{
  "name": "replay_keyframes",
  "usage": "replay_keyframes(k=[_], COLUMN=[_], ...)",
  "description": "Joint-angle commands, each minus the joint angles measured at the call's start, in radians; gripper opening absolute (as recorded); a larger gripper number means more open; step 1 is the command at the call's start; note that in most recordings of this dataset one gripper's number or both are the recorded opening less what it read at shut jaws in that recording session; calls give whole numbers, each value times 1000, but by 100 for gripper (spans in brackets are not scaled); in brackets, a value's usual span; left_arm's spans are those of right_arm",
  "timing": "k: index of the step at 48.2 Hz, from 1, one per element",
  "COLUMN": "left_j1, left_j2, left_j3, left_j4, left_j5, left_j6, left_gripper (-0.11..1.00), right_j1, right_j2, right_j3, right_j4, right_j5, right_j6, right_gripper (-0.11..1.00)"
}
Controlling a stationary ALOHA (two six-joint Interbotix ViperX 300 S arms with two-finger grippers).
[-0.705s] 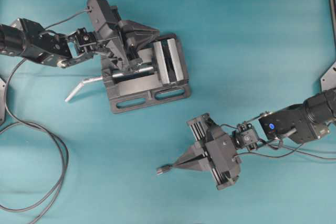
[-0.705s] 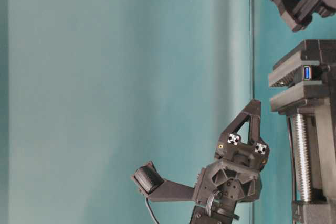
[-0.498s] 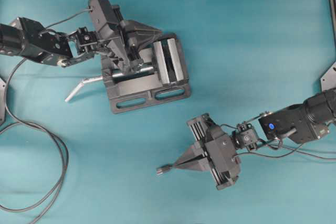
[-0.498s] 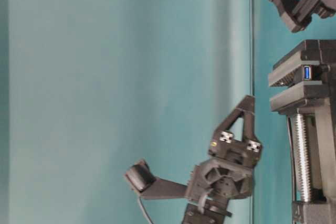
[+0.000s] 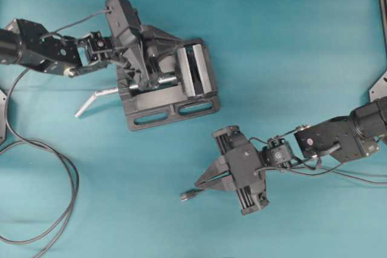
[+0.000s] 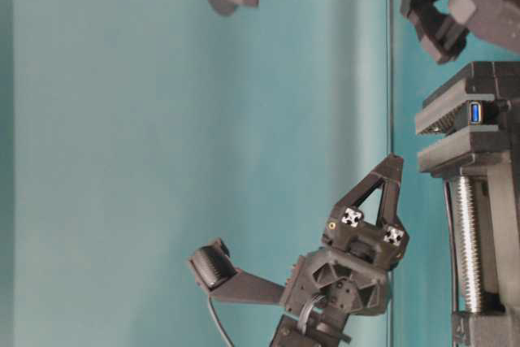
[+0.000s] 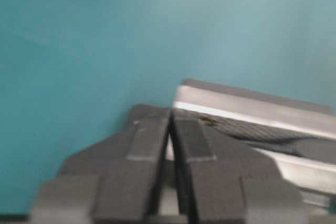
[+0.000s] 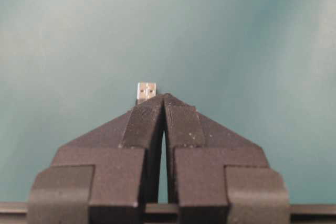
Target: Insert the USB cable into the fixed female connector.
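Overhead exterior: the right gripper point(image 5: 196, 183) has swung toward the one vise point(image 5: 181, 98). The plug of the one USB cable point(image 5: 188, 196) lies at its tips, well apart from the vise, so I judge insertion is not begun.

Table-level exterior: the one fixed female connector point(image 6: 475, 111) sits clamped in the vise.

Left wrist: the left gripper point(image 7: 171, 116) is nearly closed and holds nothing.

Right wrist: the fingers are pressed together; they do not grip the plug.

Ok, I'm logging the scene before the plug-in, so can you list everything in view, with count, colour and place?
Vise: one, dark grey with silvery faces, upper middle of the overhead view.
Handle: one, silvery, bent, sticking out left of the vise.
Connector: one, blue inside, clamped in the vise.
USB plug: one, silvery tip, lying just past the right pincer's fingertips.
Cable: one, dark grey, looping at lower left.
Table: teal.
Left pincer: black, over the vise, nearly closed, nothing seen in it.
Right pincer: black, lower middle, shut on nothing.
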Motion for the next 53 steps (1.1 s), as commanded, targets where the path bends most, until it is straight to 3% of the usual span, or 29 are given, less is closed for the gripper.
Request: replay_keyframes(k=[1, 9, 14, 25, 35, 53], left_j1=[-28, -35, -37, -38, -49, -84], left_j2=[-48, -87, -135, -244, -262, -259], left_j3=[5, 40, 83, 189, 229, 233], left_j4=[5, 5, 5, 5, 3, 2], left_j5=[18, 57, 58, 12, -28, -25], left_j6=[11, 11, 9, 0, -5, -5], left_gripper=[34, 80, 78, 78, 78, 78], right_j1=[6, 8, 20, 34, 34, 25], right_j2=[-8, 20, 34, 66, 117, 163], right_j3=[-31, -55, -57, -44, -49, -74], right_j4=[-3, -3, -5, -3, 14, 69], right_j5=[0, -2, -17, -129, -147, -150], right_j6=[0, 6, 8, 26, 60, 61], right_gripper=[9, 53, 76, 62, 63, 62])
